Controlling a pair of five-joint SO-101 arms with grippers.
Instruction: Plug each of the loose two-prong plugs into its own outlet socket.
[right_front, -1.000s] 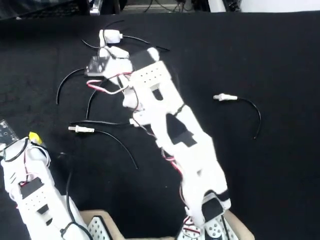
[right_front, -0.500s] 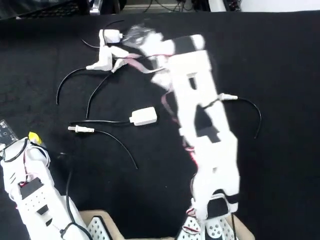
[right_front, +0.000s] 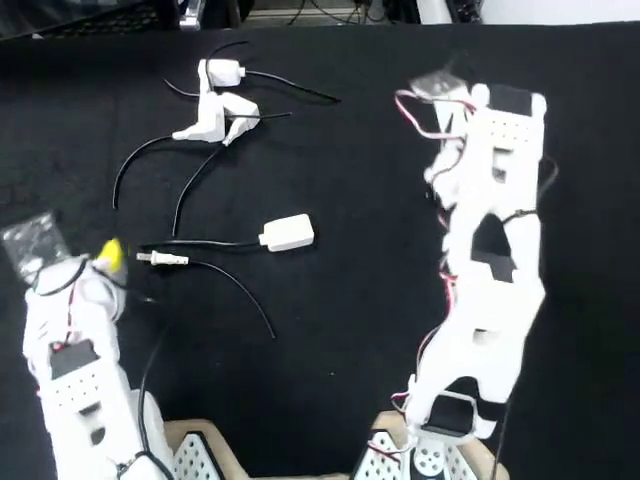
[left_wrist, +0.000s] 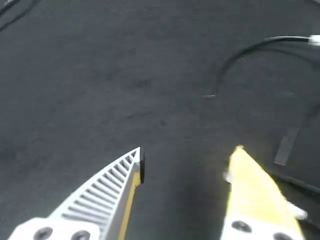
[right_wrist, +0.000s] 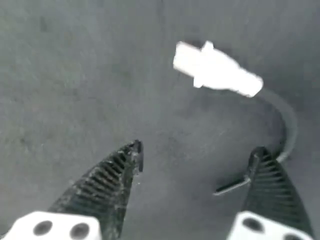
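Note:
A loose white two-prong plug (right_front: 162, 258) on a black cable lies left of centre. A white outlet socket (right_front: 287, 233) lies just right of it. My left gripper (right_front: 70, 246) stands open just left of that plug, its yellow finger (right_front: 110, 254) nearest it. In the left wrist view the left gripper (left_wrist: 187, 155) is open over bare cloth, with a black cable (left_wrist: 250, 50) ahead. My right arm (right_front: 490, 230) stretches up the right side. Its gripper (right_wrist: 197, 152) is open, and another white plug (right_wrist: 217, 75) lies just beyond its black fingertips.
The table is covered in black cloth (right_front: 360, 300). Several white connector pieces (right_front: 215, 110) with black cables lie clustered at the far left, one more (right_front: 220, 72) behind them. Both arm bases stand at the near edge.
My right arm swung from the far-left cluster across to the right side, uncovering the white socket and covering the right-hand plug. My left gripper moved right, toward the loose plug.

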